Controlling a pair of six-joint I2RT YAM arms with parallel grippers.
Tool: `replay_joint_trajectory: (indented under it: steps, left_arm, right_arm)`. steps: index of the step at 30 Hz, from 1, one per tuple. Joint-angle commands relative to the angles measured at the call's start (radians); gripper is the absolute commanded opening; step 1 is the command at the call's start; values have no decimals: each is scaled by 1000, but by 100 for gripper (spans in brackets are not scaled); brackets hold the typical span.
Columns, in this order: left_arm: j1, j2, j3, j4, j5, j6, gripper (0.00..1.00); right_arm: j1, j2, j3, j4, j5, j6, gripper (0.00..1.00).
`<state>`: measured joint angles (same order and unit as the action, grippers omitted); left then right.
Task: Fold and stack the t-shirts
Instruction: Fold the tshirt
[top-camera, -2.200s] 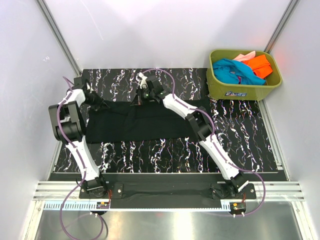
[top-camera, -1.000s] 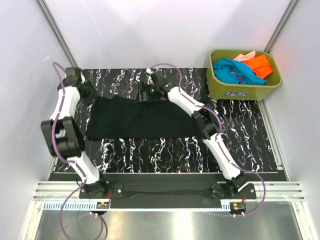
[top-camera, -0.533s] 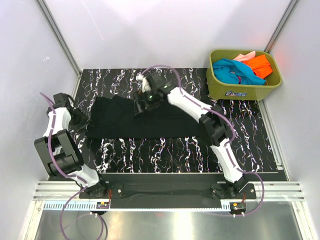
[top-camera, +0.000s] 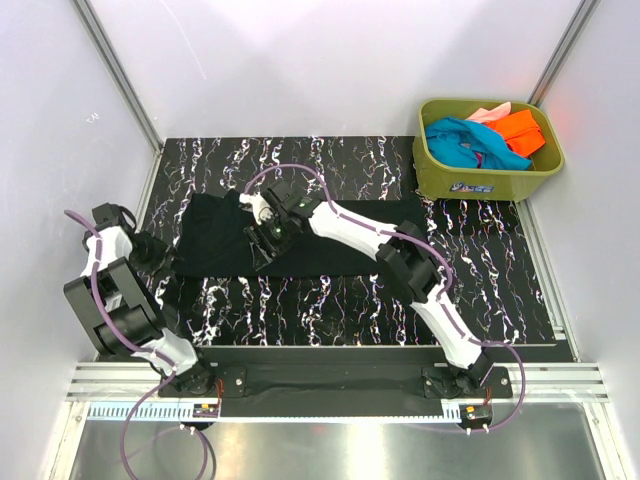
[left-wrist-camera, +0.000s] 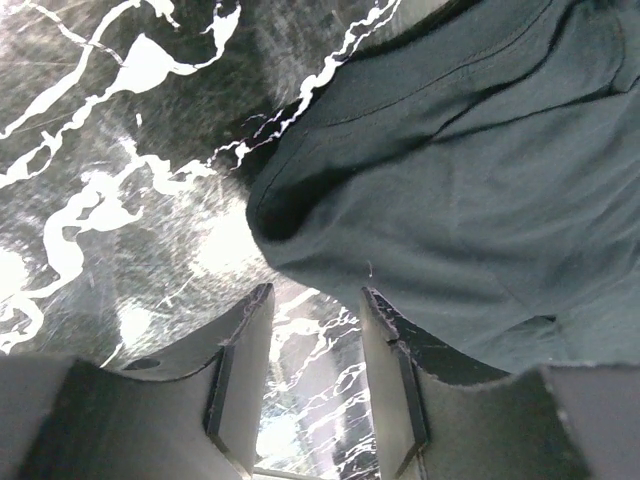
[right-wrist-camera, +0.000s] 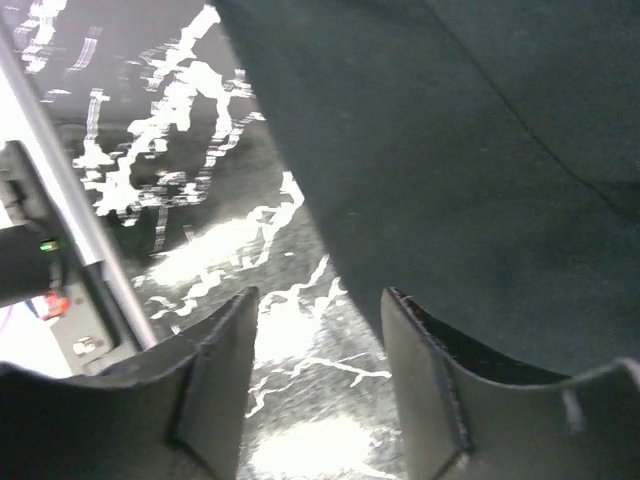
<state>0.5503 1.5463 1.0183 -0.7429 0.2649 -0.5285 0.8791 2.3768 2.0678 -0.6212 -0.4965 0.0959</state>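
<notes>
As the black t-shirt (top-camera: 212, 238) lies spread for folding, we poise left gripper (left-wrist-camera: 315, 375) and right gripper (right-wrist-camera: 320, 375) at its edges, both unclenched and empty.

The right arm (top-camera: 350, 228) is covering part of the black t-shirt (top-camera: 210, 240), both wrist views are cropping its cloth, and the pink t-shirt (top-camera: 487, 112) is showing only a corner between the teal t-shirt (top-camera: 465, 140) and the orange t-shirt (top-camera: 520, 130).

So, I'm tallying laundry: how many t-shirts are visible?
4: black t-shirt on the table; teal t-shirt, orange t-shirt and pink t-shirt in the green tub. Others may hide beneath.
</notes>
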Motion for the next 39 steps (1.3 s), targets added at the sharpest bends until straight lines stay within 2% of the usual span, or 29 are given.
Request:
replay_joint_trajectory:
  steps: [1,11,12,18,19,23,29,33,36,39]
  left_arm:
    - [5,11,2,48,50,-19,45]
    - [5,101,5,108,102,-47,45]
    - [5,107,5,111,100,-47,44]
    - [5,144,19,129,88,-41,30]
    - [5,155,23,129,86,-41,26]
    - [5,153,42,123,68,-33,19]
    - [16,129,45,105,30,-18,8]
    - [26,95,34,96,10,-7,7]
    - [34,74,26,91,-18,2,6]
    - [45,60,9,80,-30,2,7]
  right_arm:
    - [23,38,52,18,41,-42,57]
    - [58,147,175,-55,119,-70,53]
    - [60,148,176,-55,124,-70,47]
    - [58,147,172,-71,131,-74,33]
    - [60,139,169,-74,131,-79,24]
    - [60,110,153,-81,127,-79,2]
    - [63,23,95,-98,82,-58,0]
    - [76,-31,25,-97,69,-41,0]
    - [81,-71,-105,-34,81,-27,0]
    - [80,-45,-114,-28,70,-18,0]
